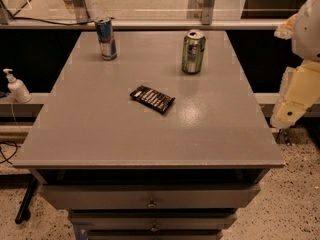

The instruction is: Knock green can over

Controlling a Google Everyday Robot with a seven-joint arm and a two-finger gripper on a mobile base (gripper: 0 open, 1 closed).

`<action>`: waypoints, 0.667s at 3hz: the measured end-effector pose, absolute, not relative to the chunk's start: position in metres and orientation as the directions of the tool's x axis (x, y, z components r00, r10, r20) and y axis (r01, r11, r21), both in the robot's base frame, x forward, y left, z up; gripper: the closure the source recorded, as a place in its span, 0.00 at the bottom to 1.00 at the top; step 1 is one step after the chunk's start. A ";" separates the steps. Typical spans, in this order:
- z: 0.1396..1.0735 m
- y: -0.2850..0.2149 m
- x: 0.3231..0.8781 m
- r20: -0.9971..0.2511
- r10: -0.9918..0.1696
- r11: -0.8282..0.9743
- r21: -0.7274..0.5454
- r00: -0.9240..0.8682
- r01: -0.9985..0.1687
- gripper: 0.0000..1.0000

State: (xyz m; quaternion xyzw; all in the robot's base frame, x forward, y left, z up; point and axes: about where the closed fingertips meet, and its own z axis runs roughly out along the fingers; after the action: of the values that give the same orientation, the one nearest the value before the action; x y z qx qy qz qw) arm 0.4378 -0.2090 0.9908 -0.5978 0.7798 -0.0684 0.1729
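The green can (pixel 193 51) stands upright on the grey table (pixel 100 134), at the back right of its top. It has a green, pale-patterned body and a silver top with a pull tab. My gripper (pixel 289 108) is at the right edge of the view, off the table's right side, level with its middle. It is well apart from the can, to the can's right and nearer the front. It holds nothing that I can see.
A slim blue-and-silver can (pixel 105 38) stands upright at the back left. A dark flat snack packet (pixel 152 99) lies near the middle. A white pump bottle (pixel 17 87) sits on a ledge to the left. Drawers (pixel 150 196) are below the front edge.
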 end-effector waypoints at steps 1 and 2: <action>0.991 -0.209 0.438 -0.188 -0.956 0.276 -0.314 -0.225 -0.909 0.00; 0.992 -0.214 0.452 -0.236 -0.945 0.295 -0.322 -0.226 -0.899 0.00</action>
State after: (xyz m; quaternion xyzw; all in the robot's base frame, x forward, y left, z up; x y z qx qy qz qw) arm 0.4525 -0.2138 0.9916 -0.5907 0.7807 -0.0585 0.1954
